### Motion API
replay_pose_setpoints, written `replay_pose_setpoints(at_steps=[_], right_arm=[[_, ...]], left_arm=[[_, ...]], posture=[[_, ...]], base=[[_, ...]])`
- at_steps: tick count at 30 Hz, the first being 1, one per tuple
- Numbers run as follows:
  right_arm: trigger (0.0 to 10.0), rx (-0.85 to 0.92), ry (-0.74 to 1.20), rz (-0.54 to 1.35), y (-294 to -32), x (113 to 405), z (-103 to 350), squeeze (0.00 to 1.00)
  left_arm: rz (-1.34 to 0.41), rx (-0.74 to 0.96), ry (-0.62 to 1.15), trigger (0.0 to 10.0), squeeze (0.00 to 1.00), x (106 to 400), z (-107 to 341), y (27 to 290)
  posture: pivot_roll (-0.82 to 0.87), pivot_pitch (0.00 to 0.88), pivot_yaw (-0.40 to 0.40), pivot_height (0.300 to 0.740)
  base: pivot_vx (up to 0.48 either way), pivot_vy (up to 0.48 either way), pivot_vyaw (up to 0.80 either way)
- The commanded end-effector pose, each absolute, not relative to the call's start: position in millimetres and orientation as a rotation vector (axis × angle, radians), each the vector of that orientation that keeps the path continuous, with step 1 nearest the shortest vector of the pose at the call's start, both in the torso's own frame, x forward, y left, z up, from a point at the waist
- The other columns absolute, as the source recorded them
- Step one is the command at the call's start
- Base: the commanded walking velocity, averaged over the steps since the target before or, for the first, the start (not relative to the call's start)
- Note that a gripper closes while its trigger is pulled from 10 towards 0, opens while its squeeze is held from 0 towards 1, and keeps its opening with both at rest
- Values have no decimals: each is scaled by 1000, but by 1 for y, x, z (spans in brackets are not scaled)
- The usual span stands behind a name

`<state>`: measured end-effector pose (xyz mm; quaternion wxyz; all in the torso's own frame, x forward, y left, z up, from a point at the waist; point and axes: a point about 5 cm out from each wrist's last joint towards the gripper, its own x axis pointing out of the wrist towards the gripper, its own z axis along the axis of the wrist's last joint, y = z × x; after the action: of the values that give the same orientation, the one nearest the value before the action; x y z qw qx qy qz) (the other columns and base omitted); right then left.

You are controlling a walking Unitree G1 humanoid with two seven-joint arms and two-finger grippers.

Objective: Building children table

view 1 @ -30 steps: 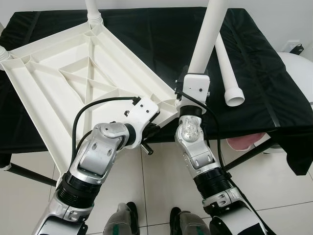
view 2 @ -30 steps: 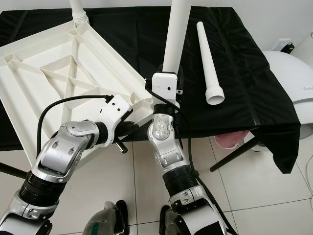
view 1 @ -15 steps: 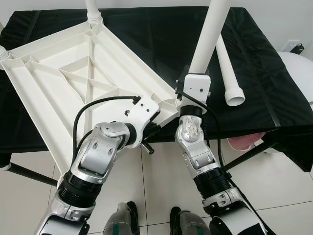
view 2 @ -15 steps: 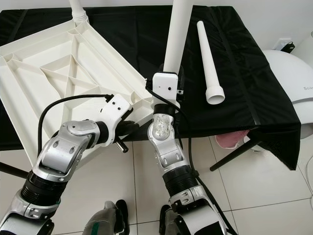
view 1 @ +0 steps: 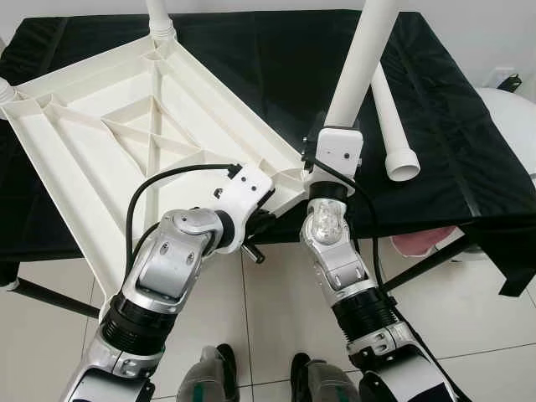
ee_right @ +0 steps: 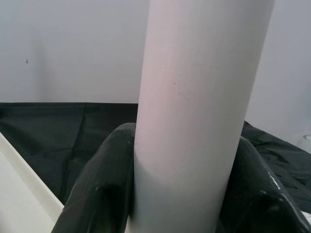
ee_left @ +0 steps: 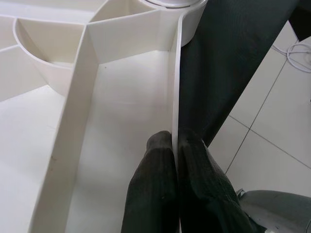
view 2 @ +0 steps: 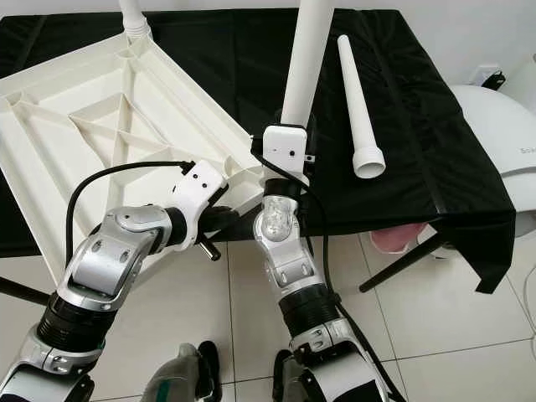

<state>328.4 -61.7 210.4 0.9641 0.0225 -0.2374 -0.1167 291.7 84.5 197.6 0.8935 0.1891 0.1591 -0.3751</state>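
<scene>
A white plastic tabletop (view 1: 126,134) lies upside down on the black-covered table, ribs facing up, with one white leg (view 1: 159,21) standing in a far corner socket. My left gripper (ee_left: 174,145) is shut on the tabletop's thin near rim (ee_left: 176,87), one finger on each side. My right gripper (ee_right: 187,189) is shut on an upright white table leg (view 1: 356,63), which stands at the tabletop's near right corner (view 1: 293,180). Another loose white leg (view 1: 392,126) lies on the black cloth to the right.
The black cloth (view 1: 452,151) drapes over a folding table whose dark legs (view 1: 427,264) reach the tiled floor (view 1: 268,310). A white rounded object (view 1: 511,117) sits at far right, something pink (view 1: 414,243) under the cloth edge. My feet (view 1: 260,381) show below.
The upright leg in my right gripper has hardly moved. The left gripper keeps its hold on the rim.
</scene>
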Motion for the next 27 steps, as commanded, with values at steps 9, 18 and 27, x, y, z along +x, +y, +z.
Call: replay_pose_setpoints(at_steps=[9,18,27], right_arm=[[10000,42,-180,-395,-92,327,145,0],[10000,40,-184,-396,-93,326,145,1000],[10000,39,-188,-388,-93,327,146,0]], left_arm=[[-517,418,189,10000,0,302,228,108],[-521,419,186,10000,0,303,228,107],[-521,418,185,10000,0,303,228,107]], posture=[[-23,221,-5,740],[-26,214,-8,740],[-25,214,-9,740]], base=[[0,0,0],[0,0,0],[0,0,0]])
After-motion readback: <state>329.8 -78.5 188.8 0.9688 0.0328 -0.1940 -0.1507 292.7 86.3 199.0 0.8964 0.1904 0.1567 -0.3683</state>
